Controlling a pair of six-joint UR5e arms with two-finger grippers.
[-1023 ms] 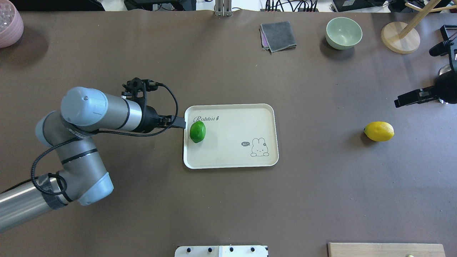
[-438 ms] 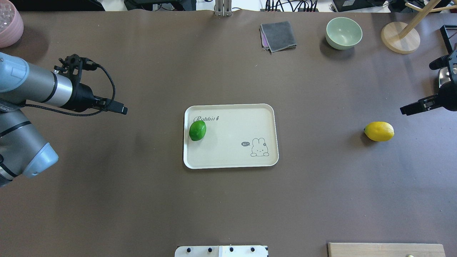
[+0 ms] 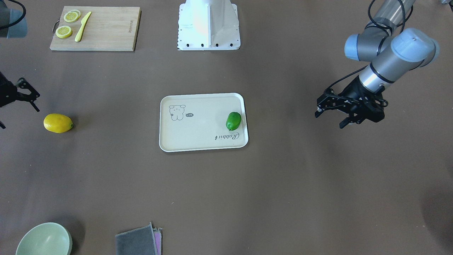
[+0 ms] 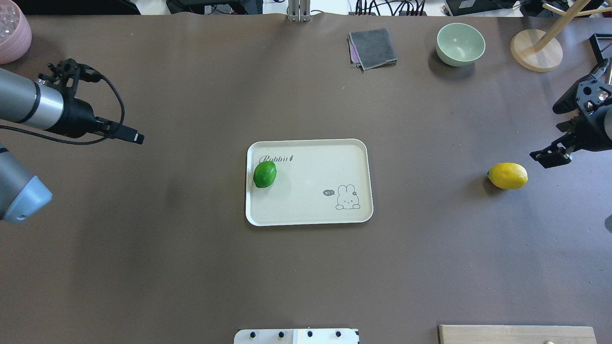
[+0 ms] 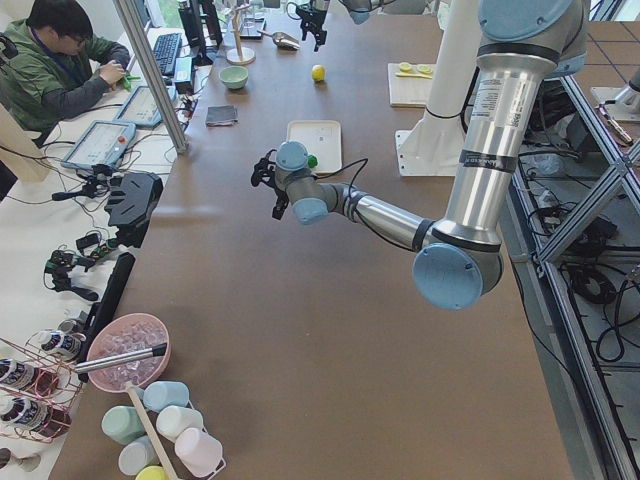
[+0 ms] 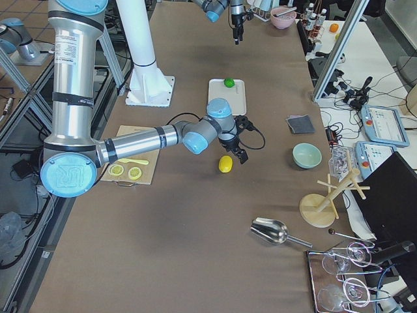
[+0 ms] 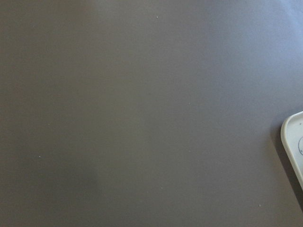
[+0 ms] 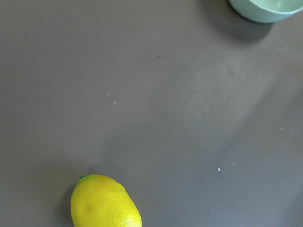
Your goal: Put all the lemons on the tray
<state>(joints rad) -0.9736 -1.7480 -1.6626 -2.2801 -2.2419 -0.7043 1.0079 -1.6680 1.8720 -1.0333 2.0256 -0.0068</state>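
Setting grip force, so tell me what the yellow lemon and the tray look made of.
The yellow lemon: glossy, finely dimpled skin; possibly a plastic imitation, though real peel can't be ruled out. The tray: cream, matte, smooth; probably moulded plastic, given its rounded corners, raised rim and printed drawing.

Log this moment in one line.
green lemon: on tray; yellow lemon: on table; left gripper: open, empty; right gripper: open, near yellow lemon

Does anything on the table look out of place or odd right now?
Only the yellow lemon: it lies on the bare table, well apart from the tray, where the green lemon already sits. Nothing looks spilled or damaged.
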